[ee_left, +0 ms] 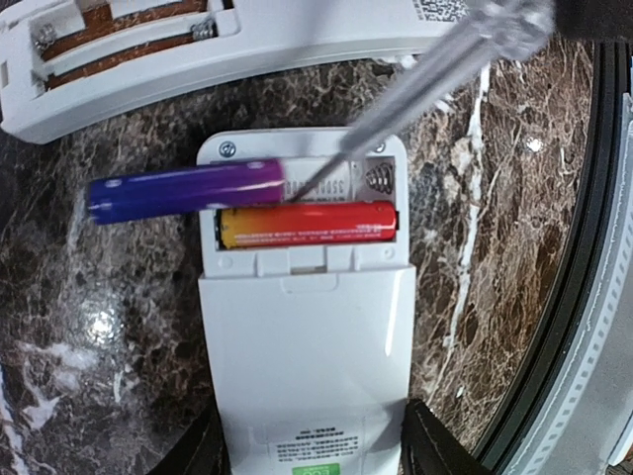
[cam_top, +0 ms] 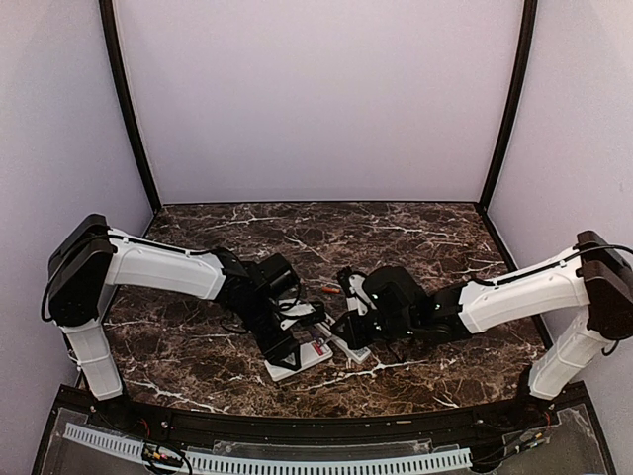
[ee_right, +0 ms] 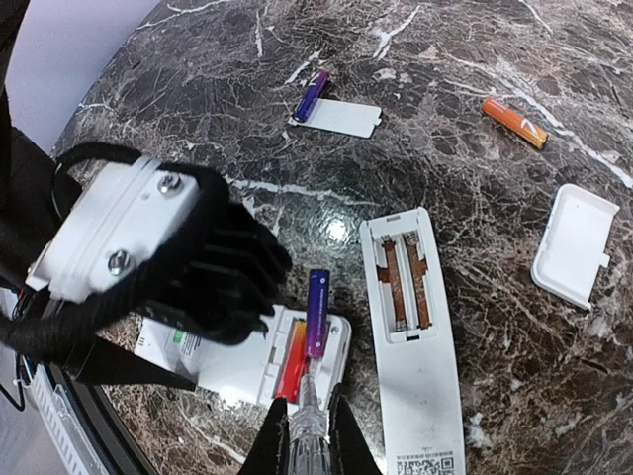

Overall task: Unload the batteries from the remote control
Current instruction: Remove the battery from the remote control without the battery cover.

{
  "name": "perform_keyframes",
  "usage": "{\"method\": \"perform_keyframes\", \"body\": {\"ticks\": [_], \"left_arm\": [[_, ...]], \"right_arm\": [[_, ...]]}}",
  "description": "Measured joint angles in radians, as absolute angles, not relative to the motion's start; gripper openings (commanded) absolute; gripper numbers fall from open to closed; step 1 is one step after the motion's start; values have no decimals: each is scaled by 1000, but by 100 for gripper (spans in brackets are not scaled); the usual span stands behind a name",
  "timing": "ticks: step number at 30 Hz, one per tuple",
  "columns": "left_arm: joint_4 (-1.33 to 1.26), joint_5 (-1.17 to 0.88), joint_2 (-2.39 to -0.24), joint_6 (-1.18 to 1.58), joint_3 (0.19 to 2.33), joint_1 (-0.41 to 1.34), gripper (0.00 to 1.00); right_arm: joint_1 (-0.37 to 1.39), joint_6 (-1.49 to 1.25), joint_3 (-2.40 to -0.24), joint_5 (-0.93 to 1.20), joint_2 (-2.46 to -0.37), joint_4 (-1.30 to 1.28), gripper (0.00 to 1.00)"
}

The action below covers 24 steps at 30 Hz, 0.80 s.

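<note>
Batteries [ee_left: 297, 224], two of them in the remote [ee_left: 307, 356]! The purple cell [ee_left: 183, 188] stuck out over the bay's left wall, tilted, half clear of its slot. The red cell [ee_right: 292, 356] lay flat and seated just beside it. The left gripper [ee_left: 316, 453] pinched the remote's lower end, one finger on each long side. The right gripper [ee_right: 303, 435] had its jaws pressed on a clear tool [ee_left: 425, 89], its thin tip down in the bay near the spring.

These cells looked light, stiff and smooth, so I'd expect them to roll on the marble and slip from a lazy pinch. The purple one offered its free end, best taken across the barrel. The red one would likely need levering at one end, against its spring, and it might well pop.

Farther off, a loose purple cell [ee_right: 310, 94] touched a cover [ee_right: 341, 117], and an orange cell [ee_right: 514, 122] lay apart. The second remote [ee_right: 410, 327] showed a bare bay.
</note>
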<state>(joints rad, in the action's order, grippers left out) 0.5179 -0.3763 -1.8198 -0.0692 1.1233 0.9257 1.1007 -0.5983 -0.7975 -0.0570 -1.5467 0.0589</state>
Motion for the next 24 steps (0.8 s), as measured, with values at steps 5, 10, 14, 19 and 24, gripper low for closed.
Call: {"method": "perform_keyframes", "body": {"ticks": [5,10,14,19,24], "left_arm": [[506,-393,-1825,-72,1124,931,28],[506,-392,-1826,-72,1125,931,28],[506,-390,-1826,-72,1125,931,28],[506,-349,-1826,-75,1127,945,28],[506,-308,-1825,-76,1130,965,28]], "right_arm": [[1081,-596,-798,-54,-1575,133,0],[1072,-604,-798,-49,-1575,183,0],[1070,-607,-798,-49,-1570,184,0],[1061,-615,-794,-36,-1523,149,0],[1027,-631,-776,56,-1479,120,0]]}}
